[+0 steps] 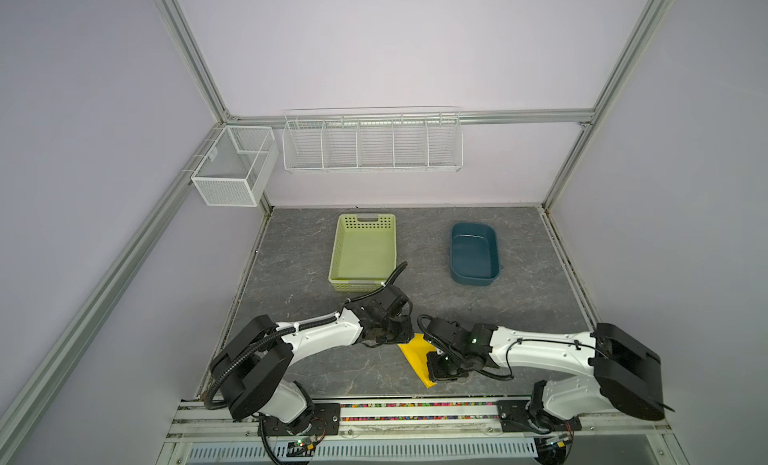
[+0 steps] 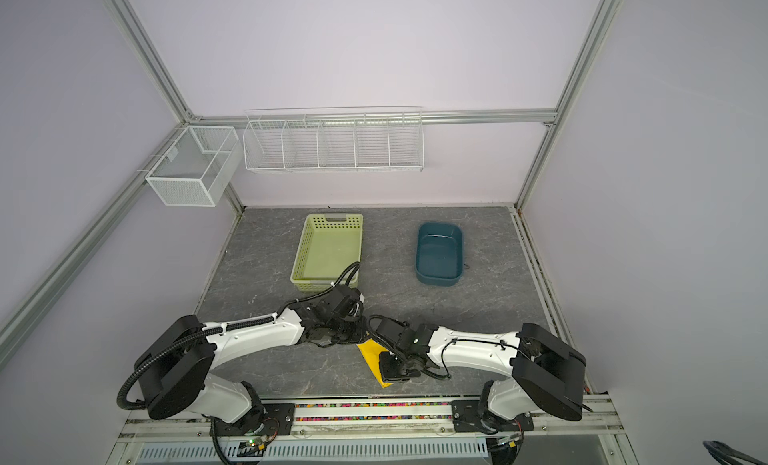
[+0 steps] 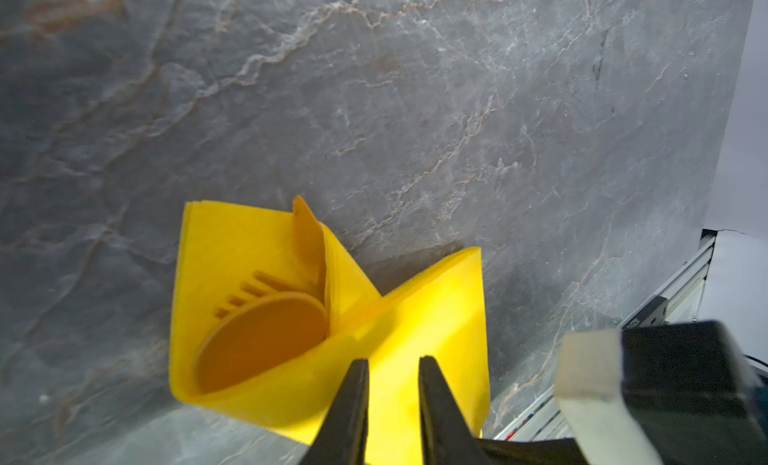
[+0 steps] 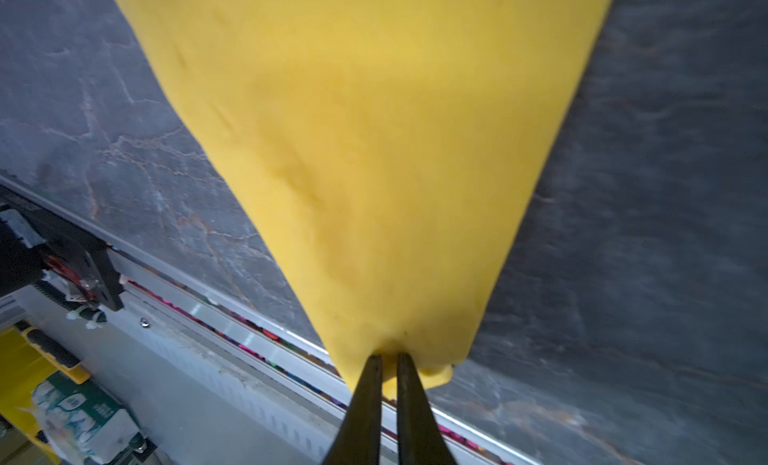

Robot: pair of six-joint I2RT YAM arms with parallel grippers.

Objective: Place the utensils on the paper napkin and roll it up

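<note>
My right pincer (image 4: 388, 359) clenches a corner of the paper napkin (image 4: 374, 151), well in front of the green basket (image 1: 357, 285). My left pincer (image 3: 392, 363) stands slightly parted over its flap. Unpinned, the flap could spring open, spilling the utensils (image 3: 266, 338).

Low, near each other — left pincer (image 3: 392, 360) slightly parted, right pincer (image 4: 388, 355) pinched tight.
</note>
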